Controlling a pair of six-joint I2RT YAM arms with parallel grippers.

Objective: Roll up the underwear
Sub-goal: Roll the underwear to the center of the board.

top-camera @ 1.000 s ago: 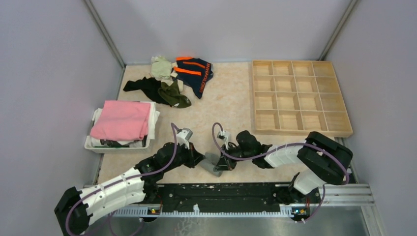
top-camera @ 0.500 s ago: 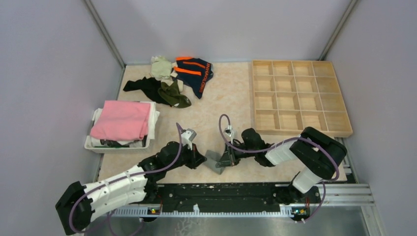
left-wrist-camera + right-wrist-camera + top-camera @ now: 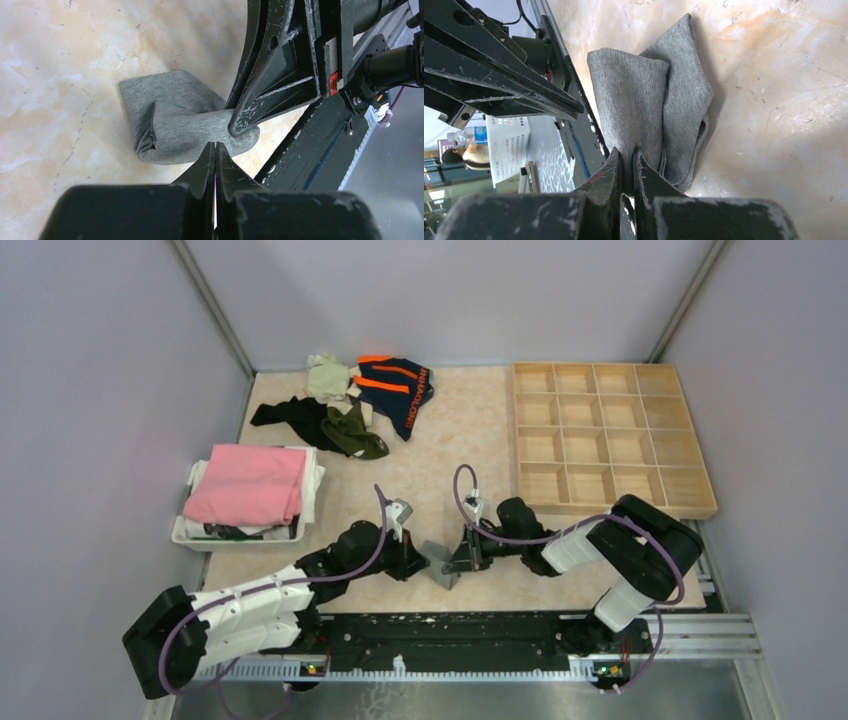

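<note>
Your right gripper (image 3: 626, 152) is pinching the grey underwear (image 3: 659, 100), hiding its lower edge; its long axis is running bottom-to-top. Your left gripper (image 3: 215, 146) is sitting closed.

Robot lab test cell: left arm (image 3: 250, 608) and right arm (image 3: 585, 545) bolted to black rail (image 3: 440, 635), plain grey partition walls (image 3: 100, 390), aluminium corner posts (image 3: 212, 308), marble-look tabletop (image 3: 470, 440), 16-cell wooden tray (image 3: 615, 510).

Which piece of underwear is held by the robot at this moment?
The grey underwear, pinched in the right jaws at the near edge; the other pieces lie loose at the far side, untouched.
</note>
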